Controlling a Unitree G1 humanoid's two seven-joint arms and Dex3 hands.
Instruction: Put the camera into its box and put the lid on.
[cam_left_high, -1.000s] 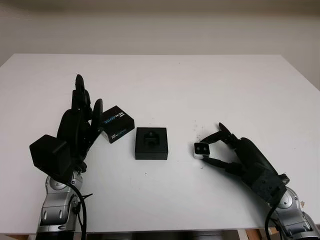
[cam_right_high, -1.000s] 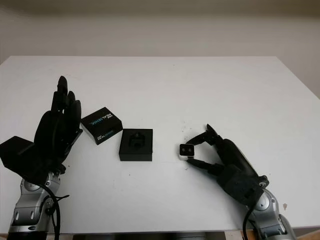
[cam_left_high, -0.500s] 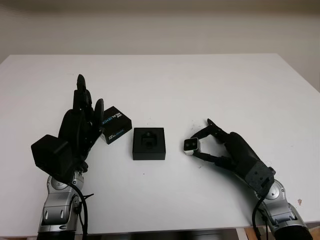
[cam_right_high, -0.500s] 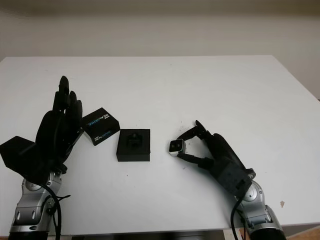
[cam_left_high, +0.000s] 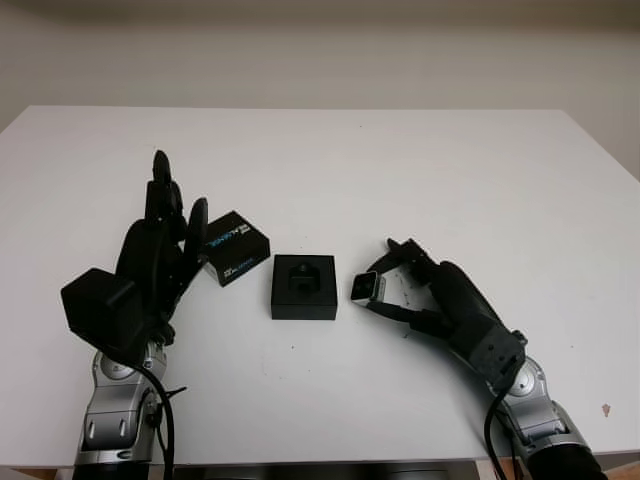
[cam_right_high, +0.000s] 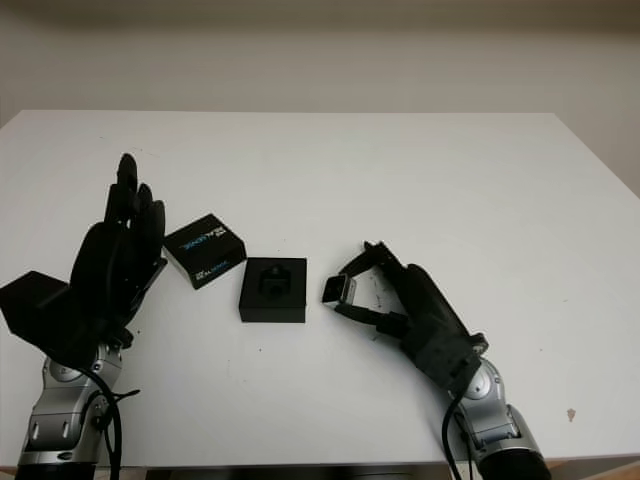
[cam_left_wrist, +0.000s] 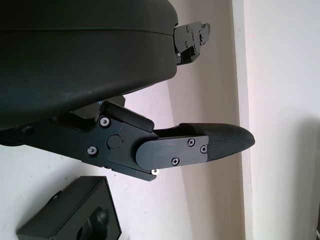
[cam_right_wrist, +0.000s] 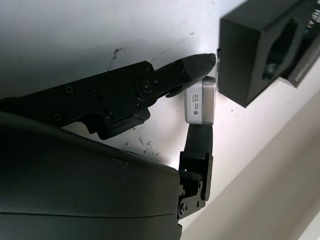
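Beside square black box (cam_left_high: 303, 287) | right hand (cam_left_high: 425, 292) fingers pinch boxy silver camera (cam_left_high: 365, 287) | left hand (cam_left_high: 160, 250) open

The table (cam_left_high: 420, 170) is plain white, with a few small dark scuff marks near the right hand (cam_left_high: 432, 292). Both hands are black — the left hand (cam_left_high: 160, 255) too — and the wrists below them are silver-grey metal. The camera (cam_left_high: 366, 287) has a silver-white body with a black front face. The box (cam_left_high: 303, 286) is matte black all over, its moulded insert black as well. The lid (cam_left_high: 234, 246) is black with white lettering and a thin blue accent — the words are too small to read. The wall (cam_left_high: 320, 50) behind is pale beige.
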